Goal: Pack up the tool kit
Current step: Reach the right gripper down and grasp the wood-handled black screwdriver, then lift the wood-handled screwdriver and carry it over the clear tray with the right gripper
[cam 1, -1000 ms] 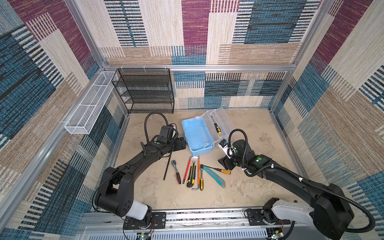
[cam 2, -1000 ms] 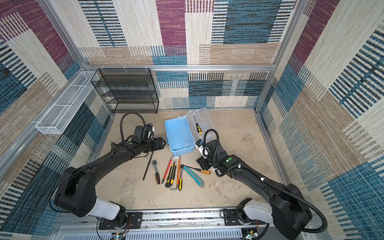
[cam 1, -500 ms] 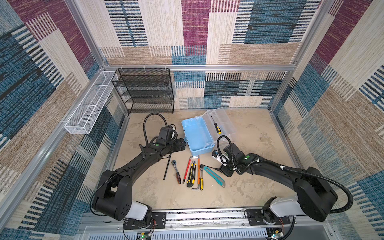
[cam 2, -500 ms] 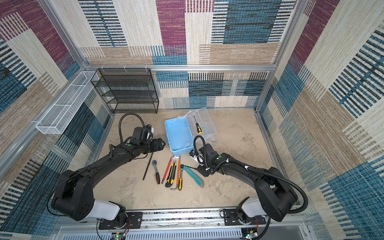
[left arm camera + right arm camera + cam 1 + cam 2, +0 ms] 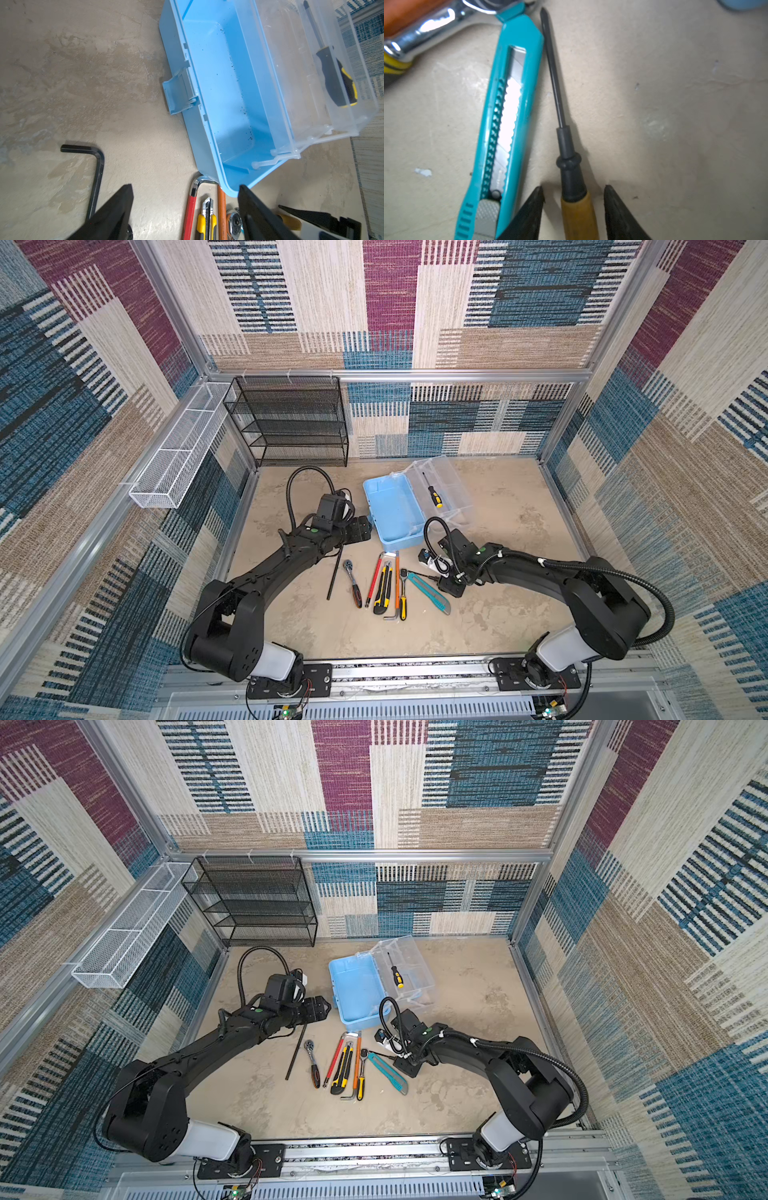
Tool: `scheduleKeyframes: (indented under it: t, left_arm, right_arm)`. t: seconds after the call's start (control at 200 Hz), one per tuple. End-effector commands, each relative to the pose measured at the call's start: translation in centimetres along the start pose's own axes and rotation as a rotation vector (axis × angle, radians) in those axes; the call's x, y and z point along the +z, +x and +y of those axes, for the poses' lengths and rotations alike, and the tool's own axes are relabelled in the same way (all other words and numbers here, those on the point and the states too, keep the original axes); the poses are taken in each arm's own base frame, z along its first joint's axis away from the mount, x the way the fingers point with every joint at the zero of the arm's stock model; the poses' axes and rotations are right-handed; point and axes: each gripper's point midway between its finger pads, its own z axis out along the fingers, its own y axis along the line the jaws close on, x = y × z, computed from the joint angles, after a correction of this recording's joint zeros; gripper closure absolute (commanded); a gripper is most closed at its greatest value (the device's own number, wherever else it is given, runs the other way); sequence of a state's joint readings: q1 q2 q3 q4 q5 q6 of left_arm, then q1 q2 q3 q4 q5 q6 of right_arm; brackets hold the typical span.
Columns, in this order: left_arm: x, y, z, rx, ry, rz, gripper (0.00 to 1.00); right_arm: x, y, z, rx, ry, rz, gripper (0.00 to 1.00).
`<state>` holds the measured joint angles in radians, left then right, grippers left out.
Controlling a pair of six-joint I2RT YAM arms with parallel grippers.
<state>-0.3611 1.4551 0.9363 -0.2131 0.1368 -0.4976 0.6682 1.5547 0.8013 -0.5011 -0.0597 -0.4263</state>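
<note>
Right gripper (image 5: 573,187) half-spread astride amber-handled screwdriver (image 5: 565,143), not touching; left gripper (image 5: 185,185) wide, holding nothing. Two utility knives (image 5: 428,593), two ratchets (image 5: 353,587).

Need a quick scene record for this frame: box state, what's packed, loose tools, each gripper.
box: light-blue tool box, open, blue tub holds nothing
lid: clear lid folded back, with a black-and-yellow screwdriver lying in it
loose tools: row on the table in front of the box, including a teal knife and a black hex key
left gripper: open, holding nothing, near the box corner
right gripper: open, jaws either side of the amber-handled screwdriver, gaps on both sides, not gripped
</note>
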Motion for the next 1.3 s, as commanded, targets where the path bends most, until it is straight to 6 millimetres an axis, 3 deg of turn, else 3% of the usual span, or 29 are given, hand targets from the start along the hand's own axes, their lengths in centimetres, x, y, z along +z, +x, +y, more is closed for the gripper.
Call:
scheduleKeyframes:
  t: [0.0,0.23,0.446,0.937,1.297]
  left_arm:
    - [0.0,-0.6,-0.2,0.009,0.008,-0.023,0.17]
    - [0.0,-0.7,-0.2,0.011,0.007,-0.026,0.17]
    - [0.2,-0.7,-0.5,0.004,0.019,-0.018,0.18]
    - [-0.1,-0.9,-0.7,-0.002,0.025,-0.022,0.17]
    - [0.0,-0.7,-0.7,-0.007,0.031,-0.021,0.17]
  right_arm:
    - [0.8,1.1,-0.4,-0.014,0.031,0.074,0.57]
    - [0.5,1.1,-0.5,-0.014,0.041,0.066,0.83]
    - [-0.3,0.2,-0.6,-0.001,0.056,0.012,0.95]
    - [-4.3,-4.1,-1.8,0.077,0.085,-0.258,1.0]
    - [-11.2,-8.0,-4.7,0.21,0.054,-0.575,1.0]
